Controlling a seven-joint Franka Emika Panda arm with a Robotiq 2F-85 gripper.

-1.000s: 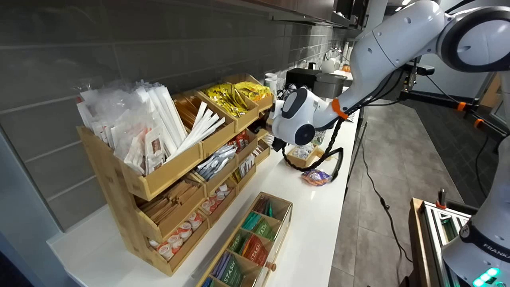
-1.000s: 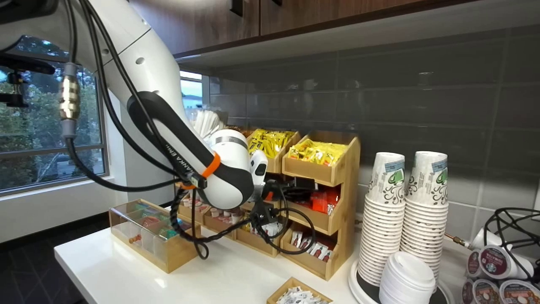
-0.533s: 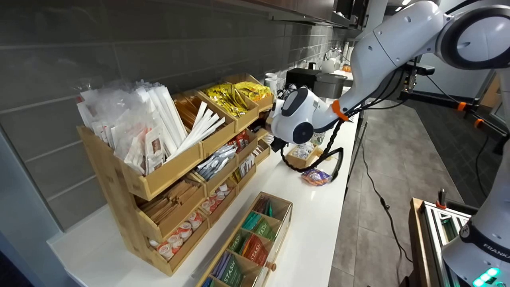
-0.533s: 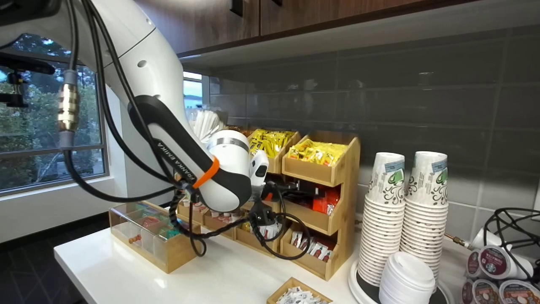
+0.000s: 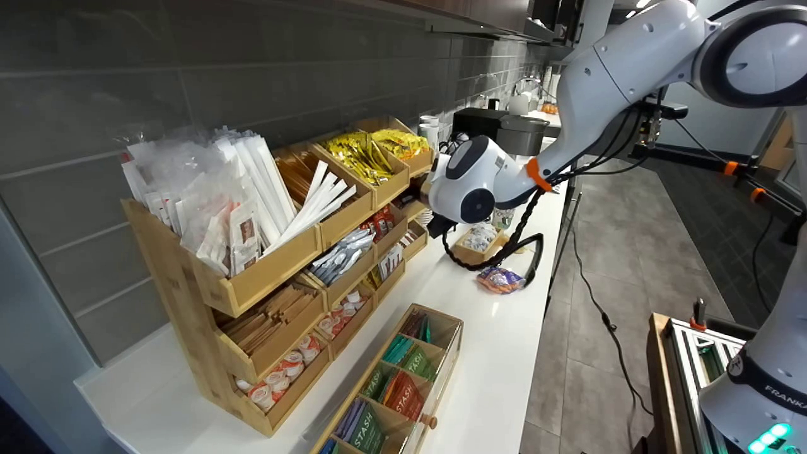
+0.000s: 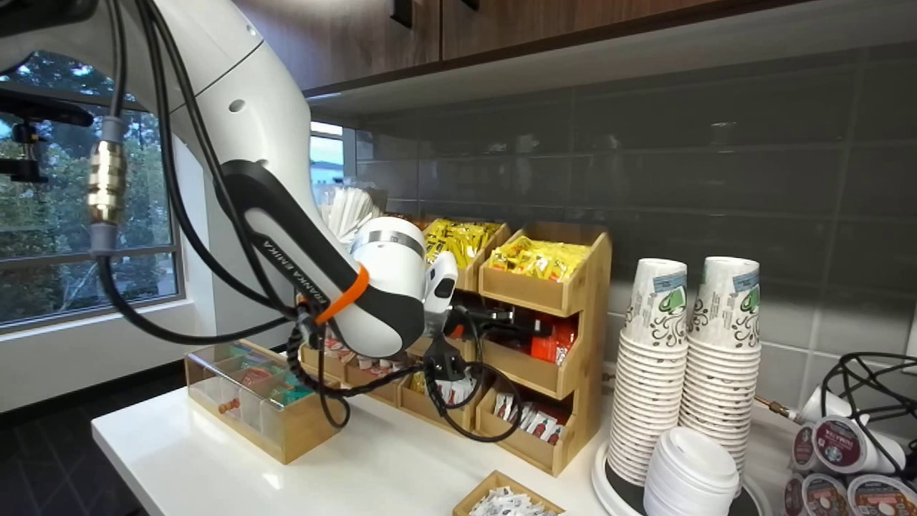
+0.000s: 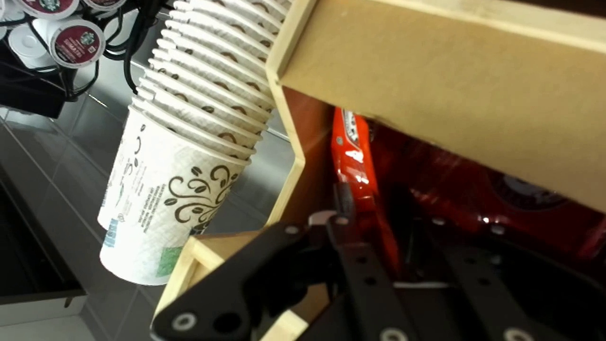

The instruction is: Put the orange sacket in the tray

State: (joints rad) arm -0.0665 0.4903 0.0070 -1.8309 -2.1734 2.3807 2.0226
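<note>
Orange sachet partly hidden; teabox cropped

Behind the claw stood a glossy wall of dark grey tile, with brown wood cupboards above the claw and a white counter below it. Well to the left of the claw in an exterior view, a window framed trees in daylight. Past the counter's edge, lower than the claw, a grey floor met a darker strip, and ceiling lights shone far off.
</note>
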